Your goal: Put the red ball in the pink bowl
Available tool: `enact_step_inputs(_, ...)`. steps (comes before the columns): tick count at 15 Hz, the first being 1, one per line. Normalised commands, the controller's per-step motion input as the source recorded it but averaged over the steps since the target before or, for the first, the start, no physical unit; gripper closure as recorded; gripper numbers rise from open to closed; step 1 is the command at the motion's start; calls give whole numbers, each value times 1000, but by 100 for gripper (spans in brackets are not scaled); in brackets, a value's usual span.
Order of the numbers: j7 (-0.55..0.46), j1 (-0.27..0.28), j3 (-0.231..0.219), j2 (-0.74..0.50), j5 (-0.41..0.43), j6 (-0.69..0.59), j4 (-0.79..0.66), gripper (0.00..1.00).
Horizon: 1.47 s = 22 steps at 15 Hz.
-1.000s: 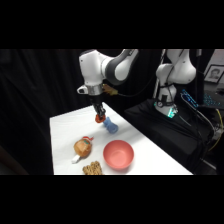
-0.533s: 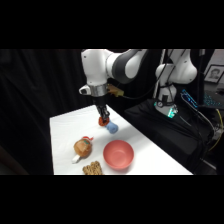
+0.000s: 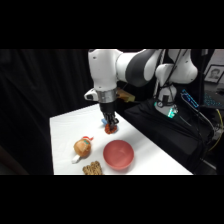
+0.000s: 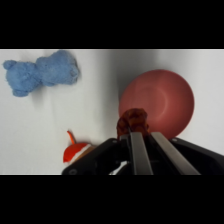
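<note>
The end effector [image 4: 134,125] gripped the red ball [image 4: 133,120], lifted clear of the table [image 3: 65,130] near the pink bowl [image 4: 165,100]. Small and probably light, the ball likely needed pinching across its middle.

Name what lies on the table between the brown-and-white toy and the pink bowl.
Nothing: in the side view, only bare white table separates the brown-and-white toy from the pink bowl.
</note>
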Motion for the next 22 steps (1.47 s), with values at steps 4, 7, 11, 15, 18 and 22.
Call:
enact_step_inputs(4,251,103,56,15,-107,-8,41,95)
enact_step_inputs(7,246,75,22,103,-131,185,16,96)
enact_step_inputs(11,230,79,-3,121,-158,320,-25,96)
enact_step_inputs(15,192,97,-23,93,-127,290,-43,96)
enact_step_inputs(18,141,94,-34,72,-87,276,-60,96)
enact_step_inputs(22,138,101,-76,70,-108,233,-42,96)
